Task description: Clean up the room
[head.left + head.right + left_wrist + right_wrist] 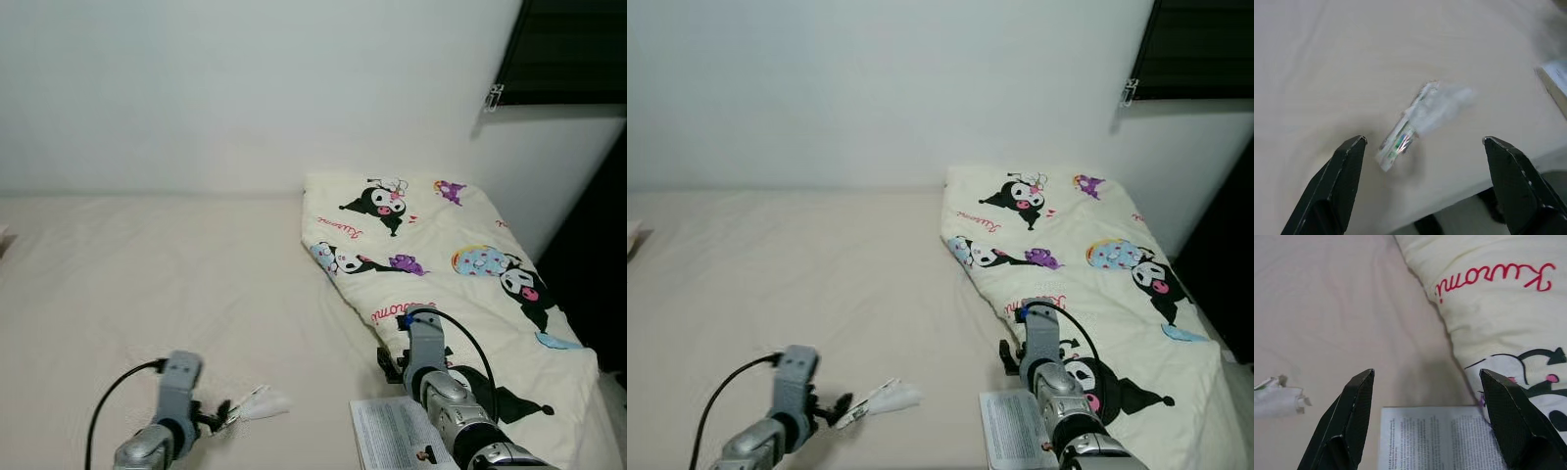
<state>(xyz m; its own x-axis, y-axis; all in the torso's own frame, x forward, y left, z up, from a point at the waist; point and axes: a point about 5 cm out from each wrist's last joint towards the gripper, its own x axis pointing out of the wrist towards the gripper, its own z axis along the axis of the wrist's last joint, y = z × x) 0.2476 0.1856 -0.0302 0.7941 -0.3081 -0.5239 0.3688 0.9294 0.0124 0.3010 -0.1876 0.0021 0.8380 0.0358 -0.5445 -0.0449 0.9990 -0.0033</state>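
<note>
A: Closest in?

B: Left gripper (1422, 147) low over the beige bed sheet (147, 284), black fingers (1342, 176) spread wide apart, holding nothing. Right in front of it, a crumpled white wrapper (257, 403) lying flat on the sheet.

A: Lying which way?

B: Long and thin. In the head views, slanted: small printed end down near the left gripper's tips, fluffy torn end up and off toward the robot's right. In the left wrist view, sitting between the two fingers and a bit ahead of them. Not touching them.

A: And on the other side?

B: Right gripper (1425, 421) also low over the bed, fingers (1352, 416) open wide, nothing gripped. Just below it, a printed book flat on the bed, one edge tucked against the blanket.

A: Farther back?

B: A cream blanket (441, 255) with black cartoon figures and red writing, stretched along the right side of the bed up to the white wall (245, 88). Top right, a dark window frame (568, 49).
</note>
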